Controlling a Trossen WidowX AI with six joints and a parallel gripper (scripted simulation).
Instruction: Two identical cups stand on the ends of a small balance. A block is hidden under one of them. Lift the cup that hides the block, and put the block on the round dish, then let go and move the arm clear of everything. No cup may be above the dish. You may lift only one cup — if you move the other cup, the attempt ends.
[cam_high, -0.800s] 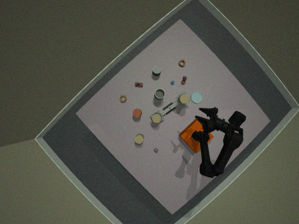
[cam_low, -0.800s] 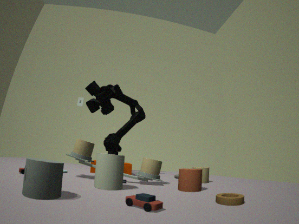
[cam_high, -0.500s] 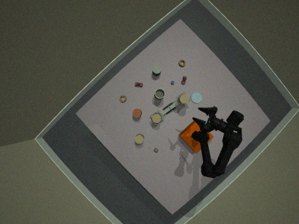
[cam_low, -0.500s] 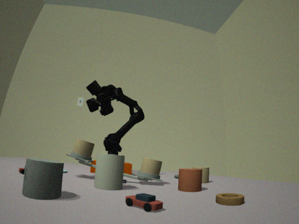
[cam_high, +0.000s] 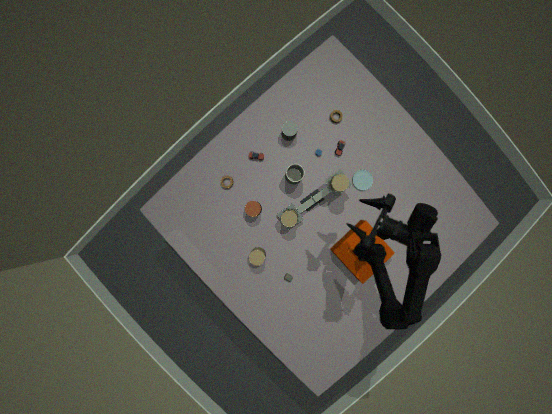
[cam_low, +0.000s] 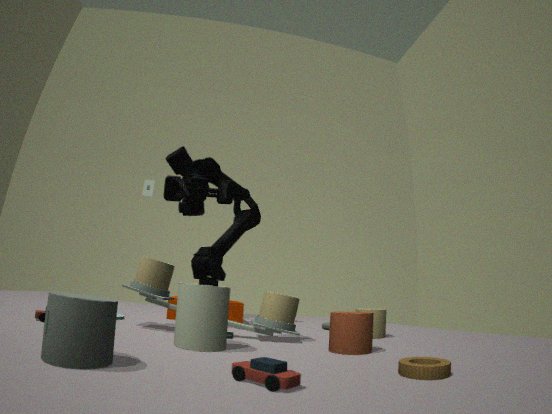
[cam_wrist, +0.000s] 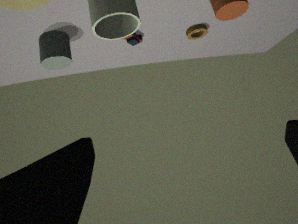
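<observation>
The balance (cam_high: 314, 198) stands mid-table with an identical tan cup on each end. In the exterior view the left cup (cam_low: 154, 274) (cam_high: 340, 182) rides high and the right cup (cam_low: 278, 307) (cam_high: 289, 218) sits low. The pale blue round dish (cam_high: 362, 180) lies right beside the high cup. My gripper (cam_high: 364, 216) (cam_low: 182, 195) (cam_wrist: 191, 139) is open and empty. It hangs high in the air, just beside the dish and above the edge of an orange slab (cam_high: 362, 252). No block shows under either cup.
An open grey cup (cam_high: 295, 173) (cam_wrist: 113, 3), a grey cylinder (cam_high: 289, 130) (cam_low: 79, 330), an orange cylinder (cam_high: 253, 209) (cam_low: 350, 332) and a tan cylinder (cam_high: 257, 257) stand around the balance. Two toy cars (cam_high: 256, 156) (cam_high: 340, 147), two rings (cam_high: 227, 182) (cam_high: 336, 116) and small blocks (cam_high: 318, 152) (cam_high: 288, 277) lie scattered.
</observation>
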